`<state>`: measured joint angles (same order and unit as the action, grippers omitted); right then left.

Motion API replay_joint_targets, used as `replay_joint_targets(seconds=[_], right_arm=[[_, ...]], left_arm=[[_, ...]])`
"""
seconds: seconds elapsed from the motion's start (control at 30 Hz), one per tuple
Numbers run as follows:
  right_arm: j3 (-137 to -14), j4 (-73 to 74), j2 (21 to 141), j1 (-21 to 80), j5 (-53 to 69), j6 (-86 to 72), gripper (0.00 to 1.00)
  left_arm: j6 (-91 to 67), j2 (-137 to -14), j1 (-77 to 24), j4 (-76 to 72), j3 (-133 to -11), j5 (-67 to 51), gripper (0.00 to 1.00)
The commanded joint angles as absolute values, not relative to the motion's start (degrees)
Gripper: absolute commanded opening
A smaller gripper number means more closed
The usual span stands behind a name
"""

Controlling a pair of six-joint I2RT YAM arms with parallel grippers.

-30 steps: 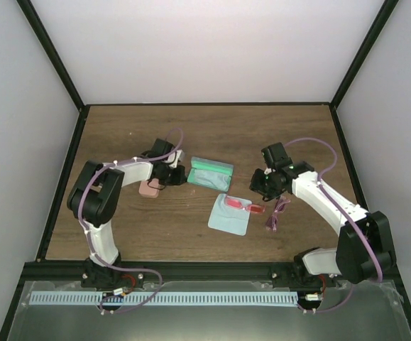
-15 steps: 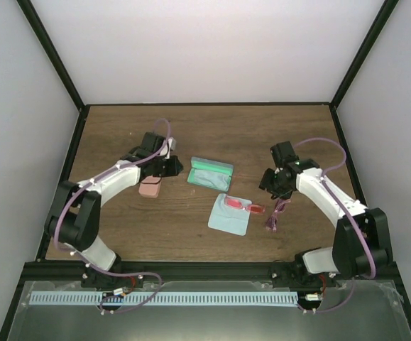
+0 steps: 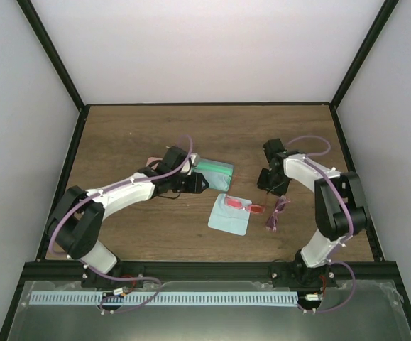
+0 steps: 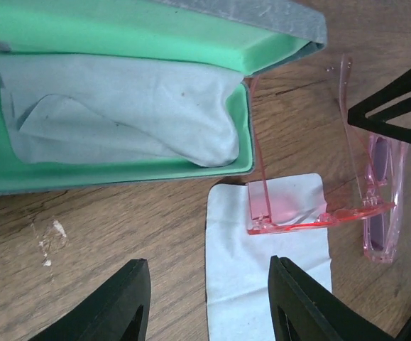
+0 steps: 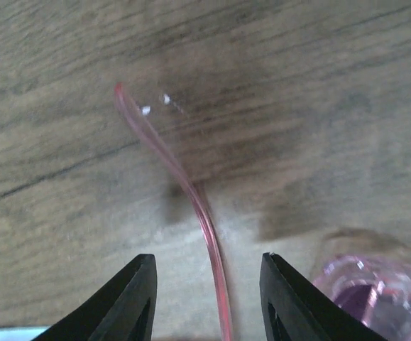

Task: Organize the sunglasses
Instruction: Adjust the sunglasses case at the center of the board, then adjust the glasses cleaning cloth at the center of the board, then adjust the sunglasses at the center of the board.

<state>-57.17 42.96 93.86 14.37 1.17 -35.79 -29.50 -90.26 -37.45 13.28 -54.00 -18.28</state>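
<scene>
1. We see the red-lensed pair [image 4: 285,206] lying on the pale cloth [image 4: 262,284], just beside the open case [image 4: 155,39]. The risk is that a low pinch takes the cloth up with the frame.
2. The pinkish-purple pair [image 5: 375,291] lies on the bare table [image 5: 297,85], just beside the red pair on its right. The red pair's thin arm [image 5: 191,192] runs between the right gripper's fingers.
3. The right gripper [image 5: 209,302] is partly spread and holds nothing, with the jaws either side of that arm. We judge that closing on so thin a piece could let it flex or slip out. The frame could also swing and knock the pinkish-purple pair.
4. The left gripper [image 4: 209,305] is spread and empty, hanging over the near edge of the case. A descent from here would land on the case's edge or the table, not on the frame.
5. The case already holds a bunched cloth [image 4: 120,106]. Glasses dropped on it may sit high and stop the lid from closing.
6. Both claws are working near each other, so we flag a collision if both move in at once.
</scene>
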Motion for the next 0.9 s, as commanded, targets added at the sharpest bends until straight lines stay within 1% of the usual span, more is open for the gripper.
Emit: replay_joint_targets(seconds=[0.0, 0.03, 0.13, 0.23, 0.3, 0.37, 0.5, 0.63, 0.87], right_arm=[[-60.84, 41.65, 97.57, 13.83, 0.09, -34.03, 0.38], [-60.98, 41.4, 98.2, 13.87, 0.15, -33.83, 0.36], [-61.68, 41.94, 101.12, 13.84, -0.04, -33.6, 0.25], [-62.3, 42.23, 103.69, 13.83, -0.26, -33.26, 0.21], [-62.31, 41.96, 104.03, 13.81, -0.28, -33.14, 0.16], [-62.41, 41.79, 103.47, 13.81, -0.2, -33.26, 0.11], [-63.18, 42.43, 101.65, 13.44, -0.05, -33.51, 0.02], [-64.55, 44.05, 100.53, 11.27, 1.06, -33.17, 0.01], [-66.53, 46.11, 98.1, 7.15, -1.01, -31.3, 0.01]], left_arm=[[-30.46, -88.02, -37.81, 13.0, -54.15, -17.24, 0.48], [-30.08, -87.91, -38.1, 13.56, -54.69, -17.12, 0.48], [-28.77, -89.39, -41.37, 15.02, -57.5, -16.02, 0.44], [-28.15, -93.23, -46.96, 17.28, -61.29, -15.0, 0.44], [-28.85, -94.98, -49.8, 16.54, -62.28, -14.82, 0.44], [-29.24, -96.48, -51.96, 15.73, -63.6, -15.07, 0.44], [-26.97, -99.51, -54.49, 18.65, -68.7, -13.97, 0.43], [-26.81, -100.88, -54.59, 18.32, -69.96, -14.81, 0.43], [-26.5, -102.39, -54.66, 18.34, -71.98, -14.72, 0.43]])
